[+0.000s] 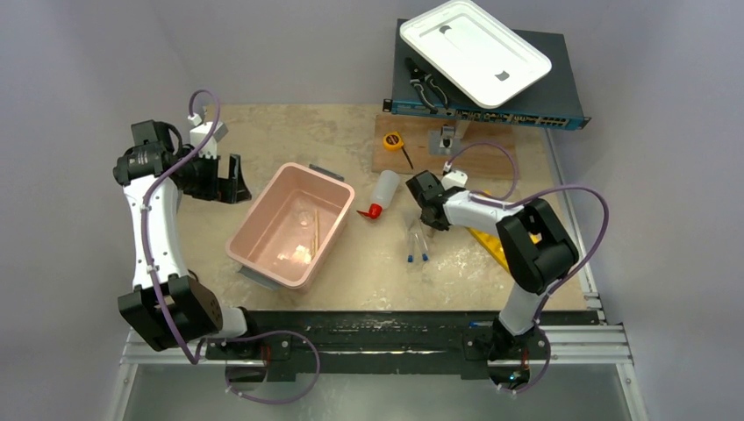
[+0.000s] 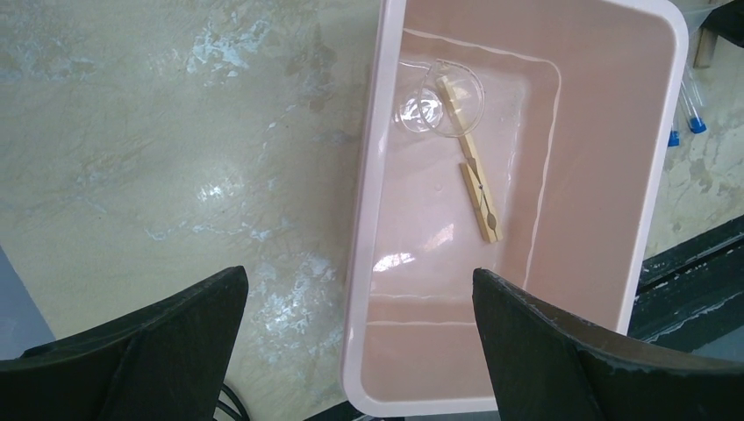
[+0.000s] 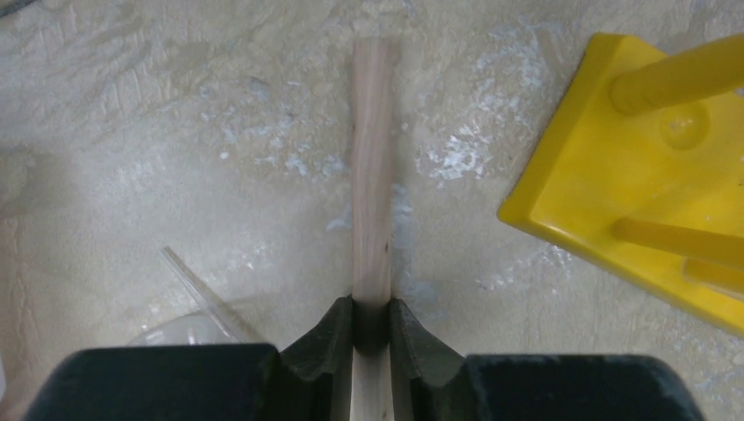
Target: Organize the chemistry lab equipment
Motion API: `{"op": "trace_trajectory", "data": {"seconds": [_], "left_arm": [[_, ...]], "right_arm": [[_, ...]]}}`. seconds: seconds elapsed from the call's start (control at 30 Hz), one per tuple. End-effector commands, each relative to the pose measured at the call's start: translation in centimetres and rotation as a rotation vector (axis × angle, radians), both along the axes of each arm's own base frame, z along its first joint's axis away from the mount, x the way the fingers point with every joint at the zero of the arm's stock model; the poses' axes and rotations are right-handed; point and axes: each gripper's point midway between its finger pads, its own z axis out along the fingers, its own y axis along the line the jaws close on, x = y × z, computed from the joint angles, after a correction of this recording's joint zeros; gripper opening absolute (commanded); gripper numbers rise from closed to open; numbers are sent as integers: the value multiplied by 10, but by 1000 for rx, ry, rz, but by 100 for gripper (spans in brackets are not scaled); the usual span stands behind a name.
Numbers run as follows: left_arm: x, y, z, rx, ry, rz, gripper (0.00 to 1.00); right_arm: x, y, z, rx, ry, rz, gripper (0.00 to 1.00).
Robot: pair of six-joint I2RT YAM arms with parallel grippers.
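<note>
Right wrist alone shows right pincer (image 3: 371, 309) clamping a wooden stick (image 3: 372, 167).

Centre frame, the white squeeze bottle (image 1: 383, 191) lies on its side, red nozzle pointing lower left. Two blue-tipped clear tubes (image 1: 416, 249) lie below it, the yellow rack (image 1: 485, 244) to their right — a wooden stick (image 3: 371, 175) pinched by the right gripper (image 3: 371, 323).
</note>
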Motion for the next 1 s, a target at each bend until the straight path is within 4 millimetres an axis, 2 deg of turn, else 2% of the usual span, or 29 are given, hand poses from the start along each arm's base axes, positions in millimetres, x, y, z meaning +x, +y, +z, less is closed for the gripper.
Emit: {"op": "trace_trajectory", "data": {"seconds": [0.0,0.1,0.17,0.23,0.3,0.37,0.47,0.53,0.6,0.67,0.8,0.93,0.97], "left_arm": [[-2,5,14,28,-8,-3,100],[1,9,15,36,-17,20,100],[2,6,17,22,-25,10,100],[2,3,18,8,-27,5,100],[2,3,19,-1,-26,10,99],[3,3,19,-1,-25,14,99],[3,4,19,-1,-23,26,99],[4,5,19,0,-22,36,100],[6,9,20,12,-25,59,100],[9,13,22,29,-34,87,100],[10,16,28,51,-65,98,100],[11,21,35,79,-102,130,100],[12,23,35,85,-105,137,100]], "right_arm": [[-12,-16,9,-19,-23,-29,10],[-13,-13,31,-3,-72,-14,1],[-14,-9,52,-8,-109,8,0],[-14,1,79,-12,-157,39,0],[-14,21,114,14,-220,90,0],[-18,48,149,56,-270,154,0],[-35,105,197,140,-340,288,0],[-46,144,223,202,-375,367,0],[-55,181,239,260,-383,439,0],[-63,215,245,308,-371,498,0],[-71,273,240,400,-335,595,0],[-71,310,230,406,-297,628,0],[-69,317,222,391,-280,632,0]]}}
